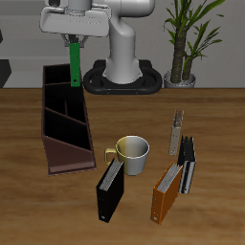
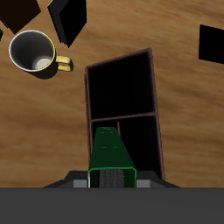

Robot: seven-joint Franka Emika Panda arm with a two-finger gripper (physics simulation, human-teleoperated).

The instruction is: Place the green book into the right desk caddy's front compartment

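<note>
The gripper's fingertips (image 1: 75, 42) cannot be made out in the exterior view, at the top of the frame, where they meet the green book (image 1: 75, 65). The wrist view cuts off the desk caddy (image 2: 154, 87) (its interior is too dark to read).
</note>
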